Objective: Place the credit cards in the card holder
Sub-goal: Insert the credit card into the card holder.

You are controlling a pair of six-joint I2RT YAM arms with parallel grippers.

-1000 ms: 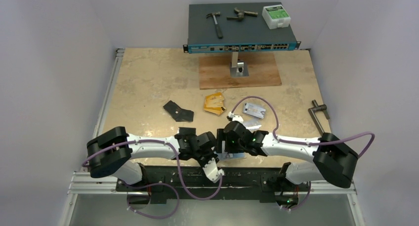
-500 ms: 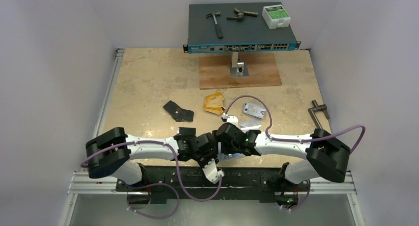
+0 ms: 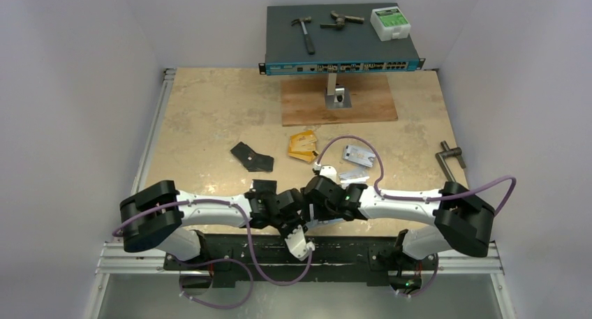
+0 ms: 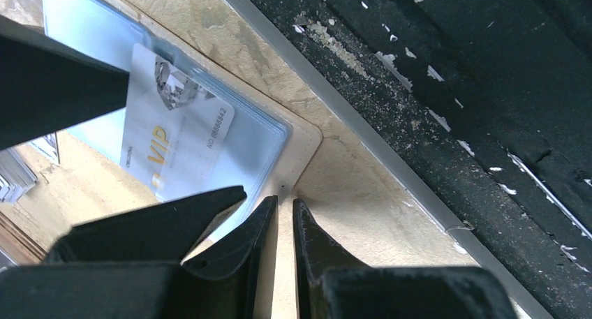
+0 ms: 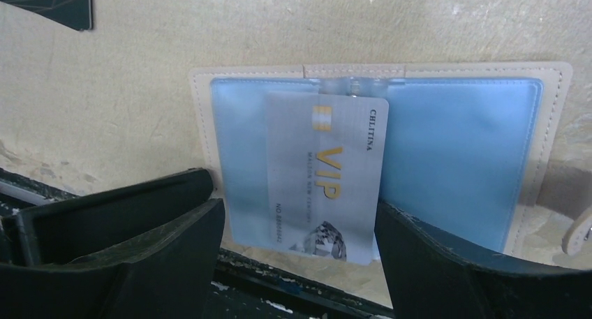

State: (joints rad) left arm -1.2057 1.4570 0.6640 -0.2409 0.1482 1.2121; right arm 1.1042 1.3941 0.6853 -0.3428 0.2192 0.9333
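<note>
While the right gripper [image 5: 300, 209] hangs low over the near edge of the table [image 3: 209, 116] with its jaws spread wide, one finger on each side of a silver VIP card [image 5: 324, 172], nothing is clamped between them. One finger stands clear of the card and the other sits right at its long edge. That card lies on the light-blue pocket of the card holder [image 5: 201, 137], which is spread open and flat at the table's near edge. One end of the card lies within the holder's rim (whether the other end is tucked under the sleeve cannot be made out). The left gripper [image 4: 285, 218] points at the holder's beige edge beside a corner, jaws drawn almost together with only a thin slit between them; whether they pinch the cover there cannot be told. Farther back on the table, well apart from the holder, a small pile of orange-gold cards [image 3: 301, 146] lies near a few silvery cards [image 3: 357, 155], with a black wallet [image 3: 251, 157] to their left.
</note>
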